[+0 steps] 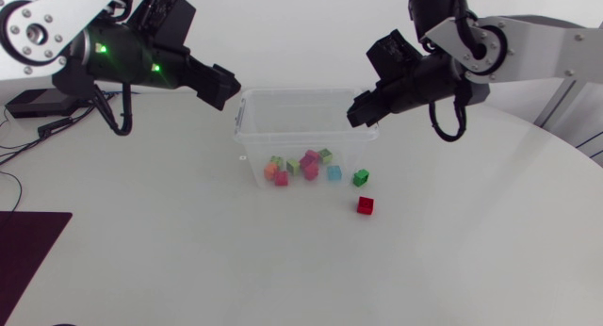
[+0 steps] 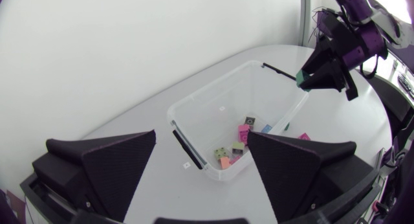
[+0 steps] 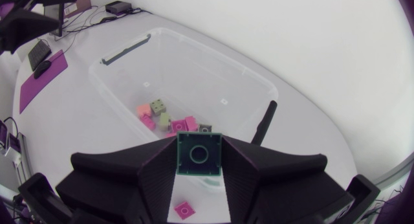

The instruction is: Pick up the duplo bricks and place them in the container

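Holding green brick (image 3: 198, 153), right fingers (image 3: 129, 180) near container (image 3: 213, 53)

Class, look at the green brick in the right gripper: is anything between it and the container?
Nothing visible does. The right gripper holds the green brick close by the open container. Other bricks lie on its floor and on the table.

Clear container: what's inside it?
Loose duplo bricks in the clear container: pink, green, orange, light blue. They overlap, hiding the count; the right gripper, holding a green brick, covers its near edge in the right wrist view.
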Controlling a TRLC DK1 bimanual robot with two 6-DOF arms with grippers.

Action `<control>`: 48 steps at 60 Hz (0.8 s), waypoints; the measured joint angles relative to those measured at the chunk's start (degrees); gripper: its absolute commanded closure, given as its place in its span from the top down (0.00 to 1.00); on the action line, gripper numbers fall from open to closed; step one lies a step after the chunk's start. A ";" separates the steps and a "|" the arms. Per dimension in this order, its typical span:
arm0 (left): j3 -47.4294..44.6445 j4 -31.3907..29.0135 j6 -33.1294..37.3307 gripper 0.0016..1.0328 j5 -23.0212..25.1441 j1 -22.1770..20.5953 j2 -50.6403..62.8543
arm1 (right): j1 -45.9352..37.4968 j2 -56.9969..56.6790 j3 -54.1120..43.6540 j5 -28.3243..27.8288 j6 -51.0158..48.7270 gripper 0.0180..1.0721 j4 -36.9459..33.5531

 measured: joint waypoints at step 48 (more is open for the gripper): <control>-24.79 9.09 -1.88 0.95 -1.44 7.10 -16.92 | -4.11 -4.35 -6.12 0.31 0.26 0.95 8.52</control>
